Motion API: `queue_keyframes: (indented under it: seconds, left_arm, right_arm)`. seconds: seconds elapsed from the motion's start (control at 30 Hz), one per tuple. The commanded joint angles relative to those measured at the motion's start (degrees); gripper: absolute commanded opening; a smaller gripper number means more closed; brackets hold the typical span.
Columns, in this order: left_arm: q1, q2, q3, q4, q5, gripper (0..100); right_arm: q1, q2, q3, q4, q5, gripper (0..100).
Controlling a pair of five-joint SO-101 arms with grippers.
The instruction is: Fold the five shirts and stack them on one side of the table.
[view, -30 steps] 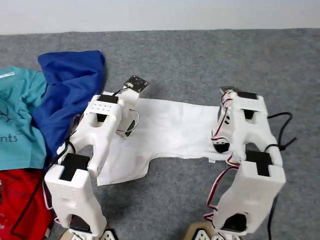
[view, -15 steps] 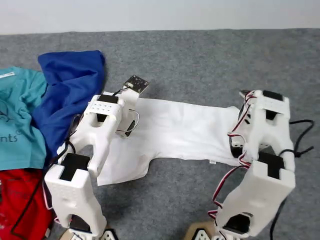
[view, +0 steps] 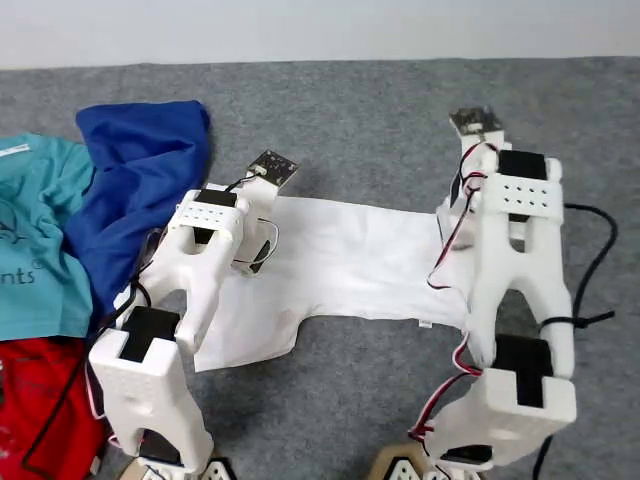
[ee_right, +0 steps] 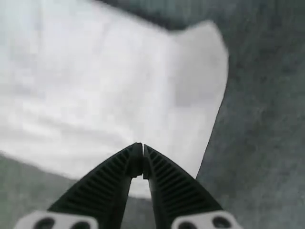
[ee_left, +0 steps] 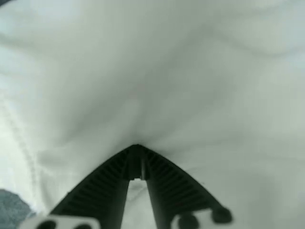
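White shirt (view: 350, 262) lies spread flat mid-table between my two arms, one sleeve sticking out toward the near edge on my left side. From the high view, my left arm (view: 200, 270) sits over the shirt's left part and my right arm (view: 515, 250) over its right edge, and both hide the fingers below them.

The wrist views fill that in. Left wrist: my left gripper (ee_left: 137, 164) is clenched, tips sunk in a pucker of the white cloth (ee_left: 167, 71), creases running into the tips, so it is pinching a fold. A seam line runs near a sliver of grey table (ee_left: 8, 210). Right wrist: my right gripper (ee_right: 143, 164) is closed with nothing between the fingers, held over a rounded corner of the shirt (ee_right: 95, 95), grey table (ee_right: 267, 119) beside it.

The cloth is plain white with soft wrinkles.

The other shirts are piled at the left side in the high view: blue shirt (view: 140, 170) bunched and overlapping the teal shirt (view: 35, 240), red shirt (view: 30, 400) nearest me. The blue one touches the white shirt's left end under my arm.

The table (view: 380, 110) has a grey felt-like cover. A pale wall (view: 320, 25) runs behind it, and a black cable (view: 592, 262) loops beside my right arm.
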Motion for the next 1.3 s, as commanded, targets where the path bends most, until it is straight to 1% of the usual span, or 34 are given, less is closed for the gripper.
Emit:
queue_keyframes:
  seconds: [0.0, 0.1, 0.17, 0.4, 0.5, 0.63, 0.83, 1.1, 1.27]
  left_arm:
    - [0.35, 0.09, -1.45, 0.44, -0.53, 0]
    - [0.35, 0.09, -1.45, 0.44, -0.53, 0]
    - [0.35, 0.09, -1.45, 0.44, -0.53, 0]
    - [0.35, 0.18, -1.54, 0.44, -0.53, 0]
    - [0.35, 0.18, -1.54, 0.44, -0.53, 0]
    - [0.35, 0.18, -1.54, 0.44, -0.53, 0]
    - [0.35, 0.18, -1.54, 0.44, -0.53, 0]
    - [0.35, 0.18, -1.54, 0.44, -0.53, 0]
    - [0.35, 0.18, -1.54, 0.44, -0.53, 0]
  right_arm:
    - [-0.66, 3.91, -3.60, -11.21, 0.26, 1.3]
    - [-0.66, 10.59, -4.04, -20.18, 0.26, 1.1]
    - [-0.66, 15.08, -6.51, -22.99, 0.26, 1.1]
    - [0.66, 30.64, -22.51, -21.58, 0.26, 1.1]
    - [2.15, 36.35, -29.98, -17.98, 0.26, 1.1]
    - [5.05, 41.71, -39.03, -10.33, 0.26, 1.1]
    - [9.19, 44.00, -49.14, -1.27, 0.26, 1.1]
    - [13.32, 43.65, -51.87, 5.93, 0.26, 1.1]
    - [12.00, 40.04, -52.75, 10.07, 0.18, 1.3]
